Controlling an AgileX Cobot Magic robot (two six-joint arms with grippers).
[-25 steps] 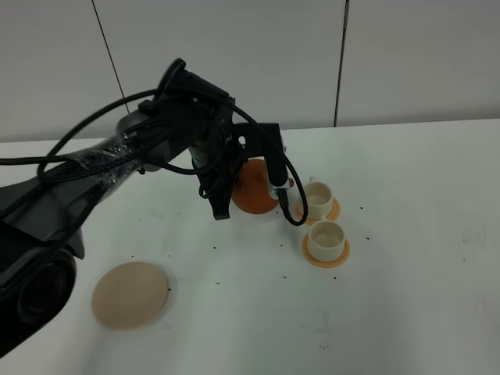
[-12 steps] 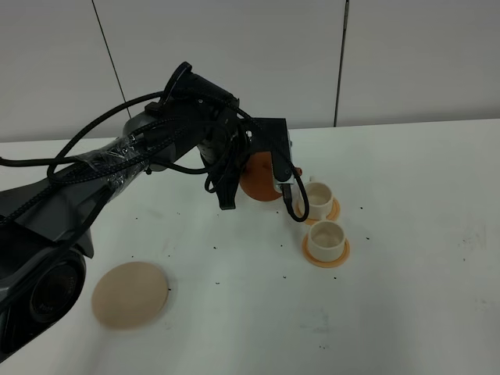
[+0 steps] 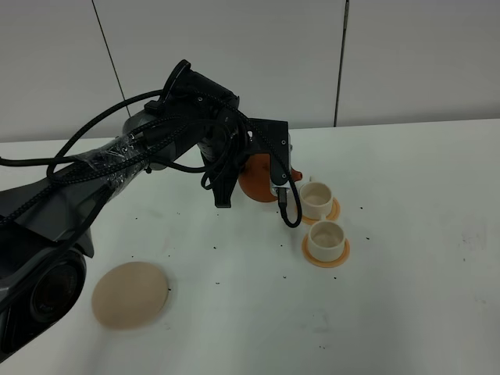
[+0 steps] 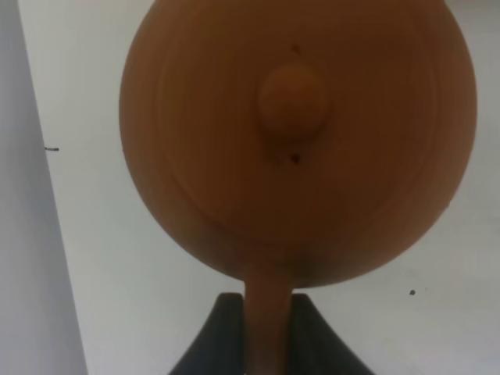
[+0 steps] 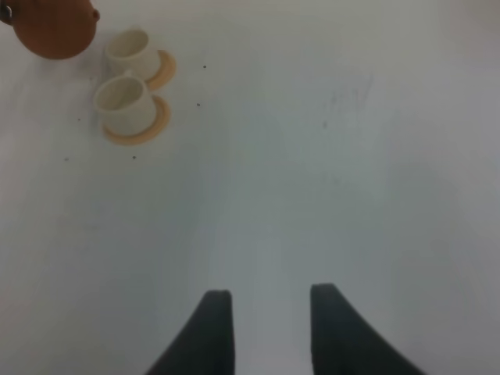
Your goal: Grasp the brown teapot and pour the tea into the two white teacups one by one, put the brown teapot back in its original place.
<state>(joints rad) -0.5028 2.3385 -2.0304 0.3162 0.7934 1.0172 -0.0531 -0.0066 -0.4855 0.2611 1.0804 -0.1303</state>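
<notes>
1. Left gripper (image 4: 268,312): the jaws are closed hard on the handle (image 4: 268,287) of the teapot (image 3: 258,181). The handle strip runs between the two fingers. Holding by the handle leaves the body and the lid knob (image 4: 291,98) clear. It probably also lets a wrist roll tip the pot.
2. Teapot position: carried off its coaster (image 3: 130,294) and held just beside the far cup (image 3: 316,197). It appears lifted off the table (image 3: 406,297). The spout (image 3: 293,173) points toward that cup, which suits a pour there first.
3. Cups: the far cup and the near cup (image 3: 326,237) stand upright close together, each on an orange saucer (image 3: 326,258). No tea shows in either cup from these views.
4. Coaster: bare, and well apart from the cups on the left arm's side of the table. It is the return spot, so the path back to it should be kept free.
5. Right gripper (image 5: 266,320): the jaws stand apart and hold nothing. It hangs over bare table, well apart from the cups, and so is out of the pouring path.
6. Assessment: pouring looks about to begin. The next move calls for a slow tilt with the spout over the far cup's rim. A fast tilt risks a spill or a loose lid.
</notes>
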